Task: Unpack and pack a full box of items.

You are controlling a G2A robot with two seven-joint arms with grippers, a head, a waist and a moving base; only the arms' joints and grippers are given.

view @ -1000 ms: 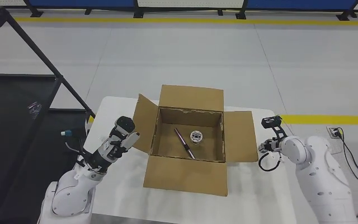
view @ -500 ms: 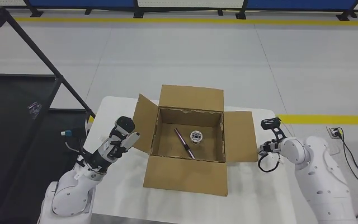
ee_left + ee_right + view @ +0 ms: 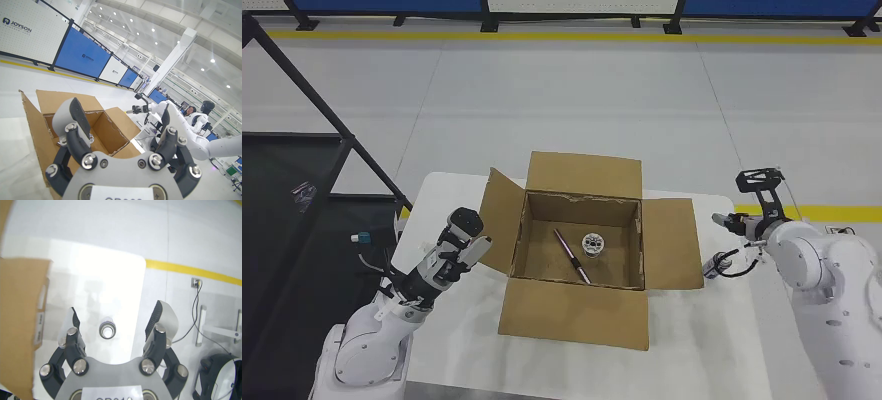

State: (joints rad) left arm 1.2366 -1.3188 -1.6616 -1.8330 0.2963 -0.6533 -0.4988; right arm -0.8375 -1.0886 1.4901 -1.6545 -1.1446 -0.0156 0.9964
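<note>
Though parked squarely mid-table, cardboard box (image 3: 582, 210) wide open: all four flaps folded outward, one toward each edge of the white table (image 3: 692, 345). On the box floor, two things: dark pen-like stick (image 3: 571, 256) lying at a slant, one end toward the back-left corner of the box and the other toward its front wall; just beside it, nearer the right wall, small round item (image 3: 593, 242) with a pale top (too small to make out further, and contact with the stick not clear). Left gripper (image 3: 121, 103) poised above the table's left part, just outside the left flap, pointed across the box; fingers spread wide, nothing between them. Right gripper (image 3: 115, 307) raised over the strip of table between the right flap and the right edge, looking down on it; fingers wide apart too, gripping nothing. Beneath it, on that same bare strip, small silvery cylinder (image 3: 107, 330) standing upright, seen end-on, near the right flap yet apart from it, short of the table's right edge, and clear of both fingers.
</note>
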